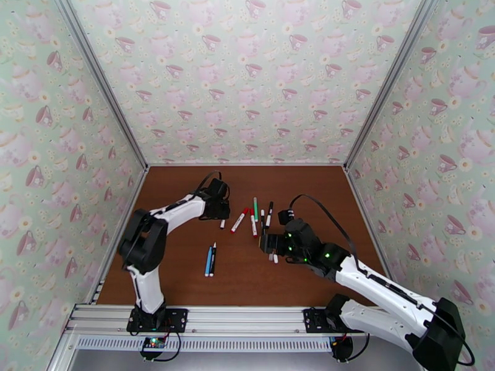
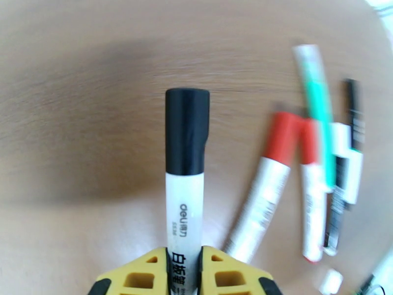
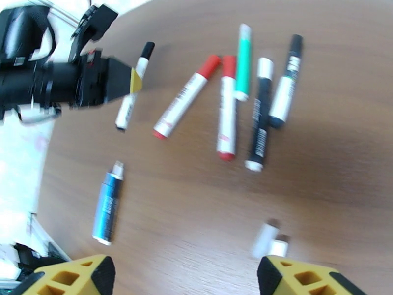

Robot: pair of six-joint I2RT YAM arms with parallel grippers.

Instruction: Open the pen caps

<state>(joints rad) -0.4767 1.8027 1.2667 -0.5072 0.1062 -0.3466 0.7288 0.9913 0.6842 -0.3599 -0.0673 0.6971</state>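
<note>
At left end effector (image 2: 185, 265): grips pen (image 2: 184, 202) | right end effector (image 3: 186, 274): released, caps (image 3: 266, 239) blurred

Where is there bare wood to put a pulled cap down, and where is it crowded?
Bare: the far strip of table along the back wall, and the near patch between the blue pen and the right arm. Crowded: the middle, where the pens lie between left pincer, gripping one, and right pincer.

Brown table (image 1: 185, 279), pens (image 1: 253, 214) clustered mid-table, left fingers (image 1: 219, 214) at one pen (image 1: 223, 224), blue pen (image 1: 208, 262) nearer
</note>
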